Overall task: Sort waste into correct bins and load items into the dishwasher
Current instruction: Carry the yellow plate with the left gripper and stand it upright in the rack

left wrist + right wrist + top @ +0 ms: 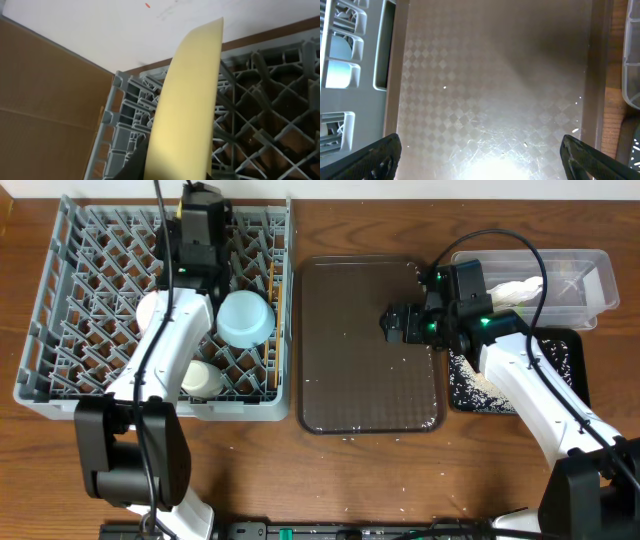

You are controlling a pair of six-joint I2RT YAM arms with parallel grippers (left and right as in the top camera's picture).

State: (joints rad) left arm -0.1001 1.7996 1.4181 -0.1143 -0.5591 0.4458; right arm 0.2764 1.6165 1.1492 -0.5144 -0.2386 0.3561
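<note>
My left gripper (177, 172) is shut on the yellow plate (187, 100), holding it on edge over the back of the grey dish rack (120, 115). Overhead, the left gripper (200, 225) hides the plate. In the rack (60, 370) lie a light blue bowl (245, 318), a white bowl (148, 310) half under my arm, a small white cup (202, 379) and wooden chopsticks (272, 285). My right gripper (392, 323) stands open over the brown tray (485, 75) with nothing between its fingers (370, 160). A white napkin (515, 292) lies in the clear tub (590, 265). Rice scraps cover the black tray (565, 365).
The brown serving tray (365, 350) lies between the rack and the bins, with a few white grains on it and on the table in front. The wall runs close behind the rack.
</note>
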